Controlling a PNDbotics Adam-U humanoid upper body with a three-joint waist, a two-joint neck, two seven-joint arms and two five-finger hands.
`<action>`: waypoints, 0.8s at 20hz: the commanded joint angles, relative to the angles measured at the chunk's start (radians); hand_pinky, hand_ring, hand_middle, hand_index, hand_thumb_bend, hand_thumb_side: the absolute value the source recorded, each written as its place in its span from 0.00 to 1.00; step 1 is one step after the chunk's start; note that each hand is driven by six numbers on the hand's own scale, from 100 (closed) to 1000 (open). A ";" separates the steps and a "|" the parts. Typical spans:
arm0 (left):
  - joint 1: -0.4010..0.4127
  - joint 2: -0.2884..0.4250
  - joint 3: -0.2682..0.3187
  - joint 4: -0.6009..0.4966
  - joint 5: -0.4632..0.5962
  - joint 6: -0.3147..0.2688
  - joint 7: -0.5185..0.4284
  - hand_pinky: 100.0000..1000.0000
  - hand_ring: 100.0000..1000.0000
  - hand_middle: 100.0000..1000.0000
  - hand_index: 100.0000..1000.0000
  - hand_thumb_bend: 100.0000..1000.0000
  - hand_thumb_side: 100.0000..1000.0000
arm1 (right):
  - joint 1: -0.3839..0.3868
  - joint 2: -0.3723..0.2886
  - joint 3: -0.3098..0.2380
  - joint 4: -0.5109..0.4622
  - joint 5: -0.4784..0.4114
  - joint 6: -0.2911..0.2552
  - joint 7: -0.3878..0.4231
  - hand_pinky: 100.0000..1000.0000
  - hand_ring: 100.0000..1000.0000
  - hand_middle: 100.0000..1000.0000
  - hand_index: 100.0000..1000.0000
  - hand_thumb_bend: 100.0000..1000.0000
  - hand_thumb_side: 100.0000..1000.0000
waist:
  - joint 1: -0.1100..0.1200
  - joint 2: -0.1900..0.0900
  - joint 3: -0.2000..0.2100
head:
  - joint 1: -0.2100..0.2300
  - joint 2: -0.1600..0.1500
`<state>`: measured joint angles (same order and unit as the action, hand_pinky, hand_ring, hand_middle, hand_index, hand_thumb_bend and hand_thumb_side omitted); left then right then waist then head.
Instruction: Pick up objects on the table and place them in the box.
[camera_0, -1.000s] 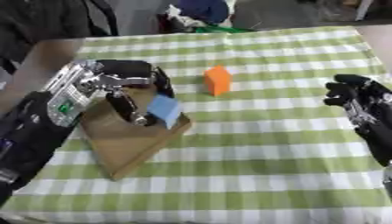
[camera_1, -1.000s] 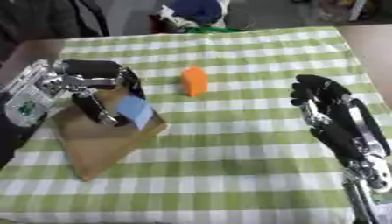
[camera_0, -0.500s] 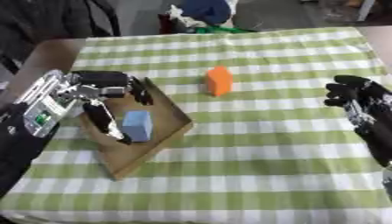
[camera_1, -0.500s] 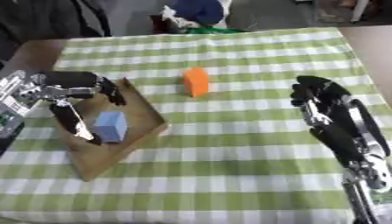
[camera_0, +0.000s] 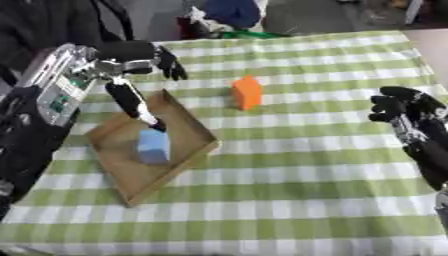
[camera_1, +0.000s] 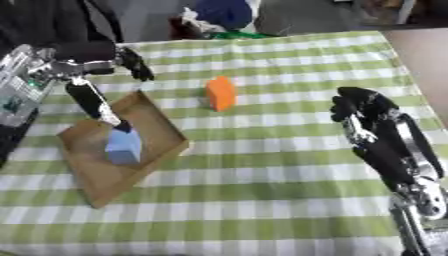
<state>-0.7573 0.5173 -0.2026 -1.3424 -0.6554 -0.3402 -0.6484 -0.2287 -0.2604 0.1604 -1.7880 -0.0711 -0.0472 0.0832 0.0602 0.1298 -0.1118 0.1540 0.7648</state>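
The blue block (camera_0: 153, 145) lies inside the cardboard box (camera_0: 191, 127) at left. The orange block (camera_0: 248, 92) stands upright at upper centre, between the empty, spread left hand (camera_0: 131, 60) and the relaxed right hand (camera_1: 372, 117), nearer the left.

Blue block (camera_0: 153, 146) – orange block (camera_0: 248, 92) – green-checked cloth (camera_0: 297, 165).
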 joint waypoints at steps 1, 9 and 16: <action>-0.067 -0.049 0.001 0.073 -0.034 0.001 0.010 0.74 0.67 0.63 0.81 0.70 0.30 | -0.011 -0.009 -0.003 -0.011 -0.002 -0.001 0.003 0.70 0.82 0.52 0.77 0.00 0.40 | -0.002 -0.014 -0.003 | 0.000 0.005; -0.207 -0.209 0.007 0.317 -0.218 -0.001 0.040 0.75 0.67 0.63 0.81 0.74 0.34 | -0.013 -0.005 0.001 -0.010 -0.004 0.000 0.007 0.70 0.82 0.52 0.77 0.00 0.40 | -0.003 -0.013 -0.020 | 0.006 0.005; -0.243 -0.277 0.038 0.419 -0.344 0.032 0.114 0.74 0.66 0.61 0.80 0.75 0.36 | -0.016 -0.002 0.004 -0.009 -0.006 0.000 0.010 0.70 0.82 0.52 0.77 0.00 0.40 | -0.004 -0.012 -0.025 | 0.010 0.005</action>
<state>-0.9717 0.2367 -0.1802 -0.9256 -0.9805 -0.3128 -0.5487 -0.2294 -0.2593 0.1650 -1.7879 -0.0717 -0.0450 0.0896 0.0602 0.1299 -0.1360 0.1616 0.7648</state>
